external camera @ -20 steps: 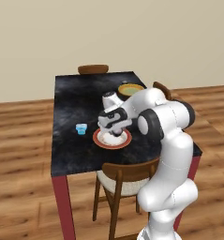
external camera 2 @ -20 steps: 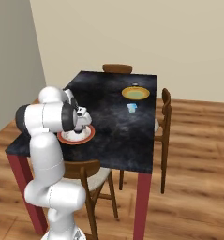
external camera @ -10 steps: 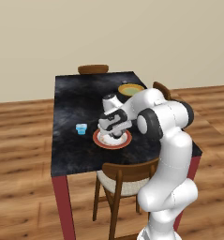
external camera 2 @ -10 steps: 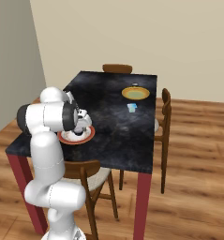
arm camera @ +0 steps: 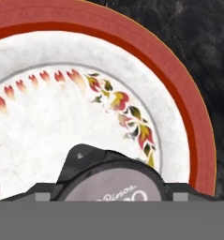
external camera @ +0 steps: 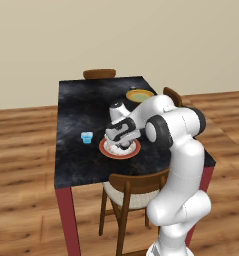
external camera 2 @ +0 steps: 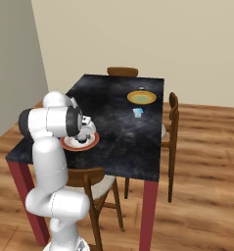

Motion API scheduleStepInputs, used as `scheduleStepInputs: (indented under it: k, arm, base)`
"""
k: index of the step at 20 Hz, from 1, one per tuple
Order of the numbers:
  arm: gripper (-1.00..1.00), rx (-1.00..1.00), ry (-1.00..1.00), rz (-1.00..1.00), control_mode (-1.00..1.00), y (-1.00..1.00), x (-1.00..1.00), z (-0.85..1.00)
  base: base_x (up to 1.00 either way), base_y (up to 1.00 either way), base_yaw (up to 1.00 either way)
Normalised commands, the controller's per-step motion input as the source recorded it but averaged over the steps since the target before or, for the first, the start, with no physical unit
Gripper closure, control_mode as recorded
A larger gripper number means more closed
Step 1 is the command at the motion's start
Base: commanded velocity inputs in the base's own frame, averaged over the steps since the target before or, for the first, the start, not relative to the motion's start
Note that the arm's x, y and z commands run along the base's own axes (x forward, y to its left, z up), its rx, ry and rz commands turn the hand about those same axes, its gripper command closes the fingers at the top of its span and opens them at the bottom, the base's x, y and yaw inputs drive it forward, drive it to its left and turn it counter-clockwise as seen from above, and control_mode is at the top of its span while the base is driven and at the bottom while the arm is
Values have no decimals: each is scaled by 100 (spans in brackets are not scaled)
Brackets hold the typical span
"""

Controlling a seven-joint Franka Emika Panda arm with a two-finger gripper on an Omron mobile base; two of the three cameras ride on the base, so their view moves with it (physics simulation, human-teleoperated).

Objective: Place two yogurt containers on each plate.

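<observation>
Gripper [external camera: 122, 145] over red-rimmed plate [arm camera: 179, 117], spread unclear; hand view shows dark-topped yogurt cup [arm camera: 114, 183].

Base cams flank arm, sharing table [external camera: 76, 165]; hand cam close above plate [arm camera: 169, 79].

A dark desk [external camera: 76, 120] with red legs stood on a brown wood floor [external camera: 21, 145]. Wooden chairs [external camera 2: 91, 184] sat around it.

light: even, soft | shadows: faint | render: slightly coarse, no glare
</observation>
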Motion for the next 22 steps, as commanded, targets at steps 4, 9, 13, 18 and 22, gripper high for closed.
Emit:
scheduleStepInputs:
  k: [4, 9, 13, 18, 22]
  arm:
    - [-100, 3, -1, 0, -100, 0, 1, 3]
    - [-100, 3, -1, 0, -100, 0, 0, 2]
    - [-100, 3, -22, 1, -100, 9, 0, 44]
    - [-100, 1, -27, 1, -100, 16, -2, 60]
    - [-100, 15, -8, 0, -100, 36, -22, 45]
  base:
    - [0, 0, 0]
    - [0, 0, 0]
    - [0, 0, 0]
    - [0, 0, 0]
    - [0, 0, 0]
